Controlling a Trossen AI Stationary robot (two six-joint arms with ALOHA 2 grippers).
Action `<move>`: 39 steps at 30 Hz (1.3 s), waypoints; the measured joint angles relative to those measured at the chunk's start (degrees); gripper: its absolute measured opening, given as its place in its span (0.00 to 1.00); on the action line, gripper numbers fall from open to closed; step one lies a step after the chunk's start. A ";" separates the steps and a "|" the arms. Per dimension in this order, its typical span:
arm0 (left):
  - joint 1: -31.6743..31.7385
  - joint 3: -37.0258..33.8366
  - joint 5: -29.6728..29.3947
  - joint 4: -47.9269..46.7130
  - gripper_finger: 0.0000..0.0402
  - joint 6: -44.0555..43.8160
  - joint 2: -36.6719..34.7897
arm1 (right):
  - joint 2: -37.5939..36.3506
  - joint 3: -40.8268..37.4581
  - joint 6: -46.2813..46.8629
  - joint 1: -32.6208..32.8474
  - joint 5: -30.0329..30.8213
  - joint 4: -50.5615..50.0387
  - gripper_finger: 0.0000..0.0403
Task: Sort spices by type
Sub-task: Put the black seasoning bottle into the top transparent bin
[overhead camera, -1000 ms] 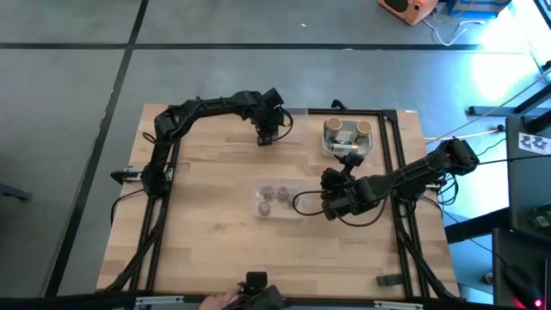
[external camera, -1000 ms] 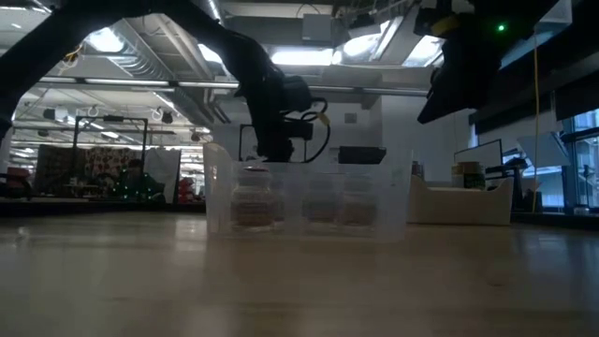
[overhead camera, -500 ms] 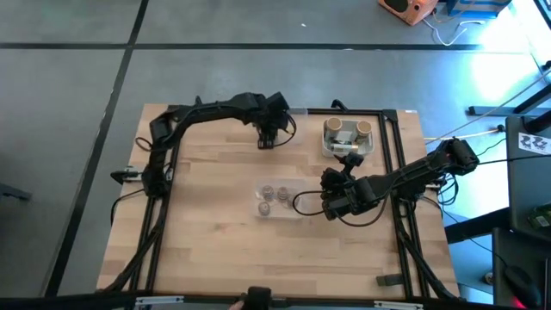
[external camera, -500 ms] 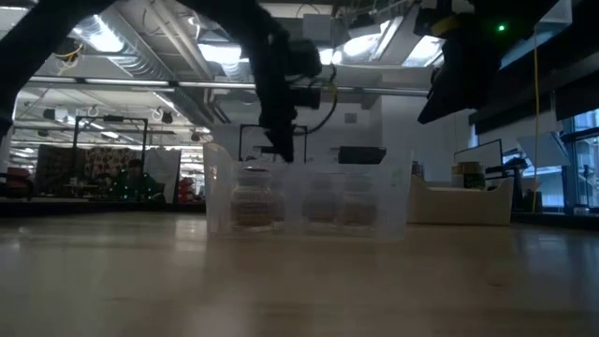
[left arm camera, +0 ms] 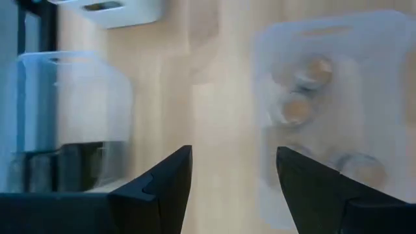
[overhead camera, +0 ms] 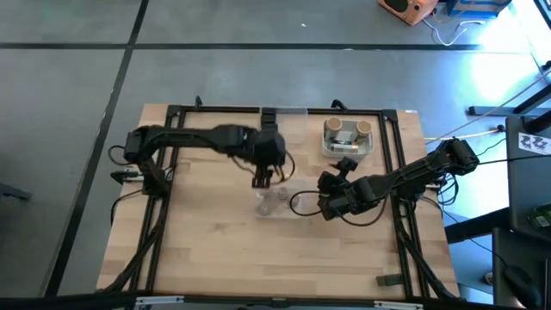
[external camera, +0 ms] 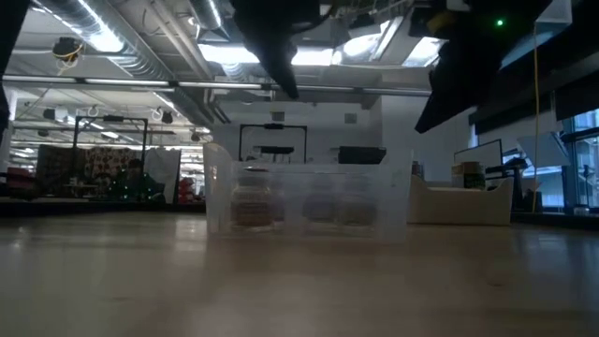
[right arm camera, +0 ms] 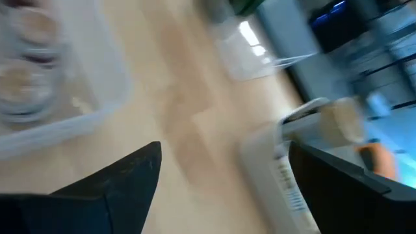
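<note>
— Two arms reach over the wooden tabletop. See them?

— Yes. The left gripper hangs near the middle, just above the clear bin. In its wrist view, its jaws are spread apart with nothing between them.

— And the other one?

— The right gripper waits a bit to the right, between the clear bin and the white tray. Its jaws are spread wide too, and they hold nothing.

— Where are the spices?

— Some small round jars sit inside the clear bin. From the left wrist view I can count about three or four tan tops. From the low view they look like three jars in a row behind the clear wall.

— Are there more?

— Yes. The white tray near the far edge of the tabletop holds round tan-topped jars and a small dark thing beside them. I cannot tell just what that dark thing is.

— Anything else?

— Another clear bin sits at the far edge, just behind the left arm. In the left wrist view it shows up tall and see-through, and I cannot tell what is in it.

— Does any gripper touch a jar?

— No. Both are up off the jars.
</note>
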 joint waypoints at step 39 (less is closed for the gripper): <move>-34.67 -19.19 -13.16 33.38 0.51 -36.13 -0.13 | 0.15 15.40 7.07 28.24 -35.74 -3.96 0.83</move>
